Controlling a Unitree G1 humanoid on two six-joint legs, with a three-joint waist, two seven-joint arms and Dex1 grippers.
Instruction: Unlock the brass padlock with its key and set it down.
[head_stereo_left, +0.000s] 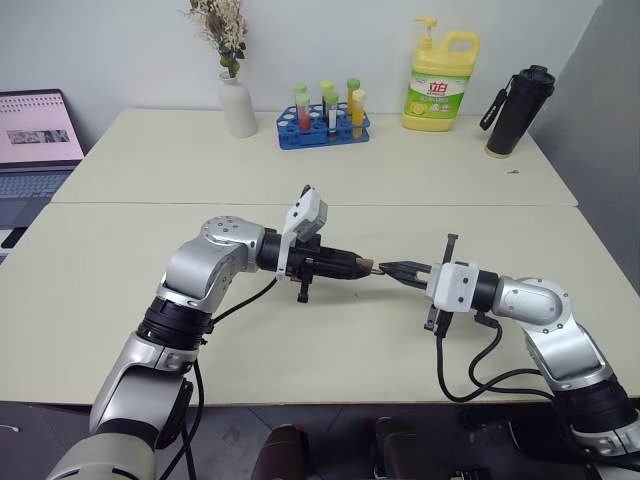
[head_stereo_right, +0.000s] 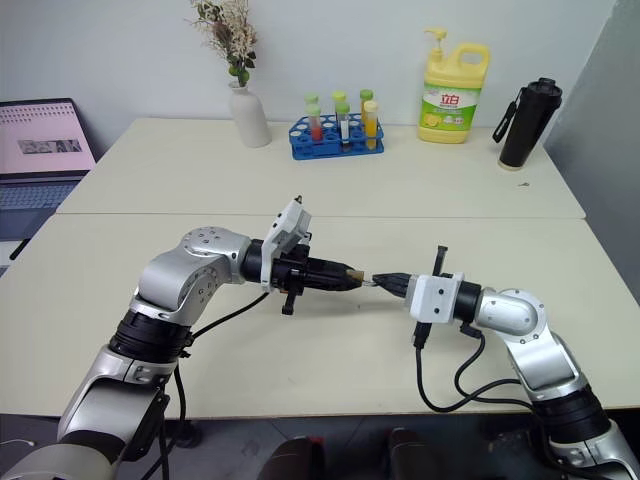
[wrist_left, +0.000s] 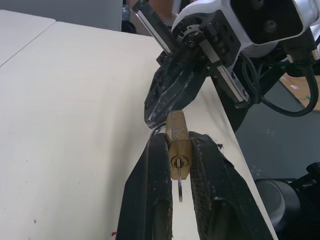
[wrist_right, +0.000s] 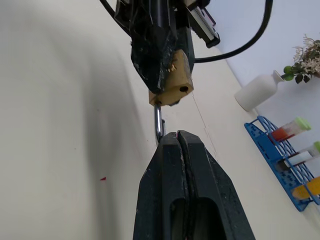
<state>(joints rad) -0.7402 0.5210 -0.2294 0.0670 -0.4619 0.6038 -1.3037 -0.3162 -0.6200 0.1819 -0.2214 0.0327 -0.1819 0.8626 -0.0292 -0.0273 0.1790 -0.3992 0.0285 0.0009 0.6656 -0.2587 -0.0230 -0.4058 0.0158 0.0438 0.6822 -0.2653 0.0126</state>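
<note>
Above the near worktop (head_stereo_left: 120, 310), around the middle of its depth and about midway along it, the two arms meet tip to tip with the brass padlock (wrist_left: 178, 145) held between them in the air. The left gripper (head_stereo_left: 362, 266) points to the robot's right, its fingers (wrist_left: 150, 190) clenched on the two flat sides of the lock's golden body. The keyway end faces back toward that wrist, and the key (wrist_left: 179, 187) sits in it, a thin silvery sliver hanging between the fingers.

The right gripper (head_stereo_left: 392, 269) points back toward the left one, its fingers (wrist_right: 200, 185) pressed together with the far end of the silvery shackle (wrist_right: 158, 121) pinched at their tips. In the right wrist view one leg of the shackle runs from the lock body to those tips, and an open round hole shows in the end of the body beside it.

On the far worktop, behind the seam between the two, a white vase (head_stereo_left: 238, 104) of dried flowers stands near the back edge. To its right are a blue rack (head_stereo_left: 322, 128) of coloured tubes, a yellow pump bottle (head_stereo_left: 440, 82) and a black flask (head_stereo_left: 519, 110) toward the back right corner. A laptop (head_stereo_left: 36, 140) with a lit screen sits off the far left edge.
</note>
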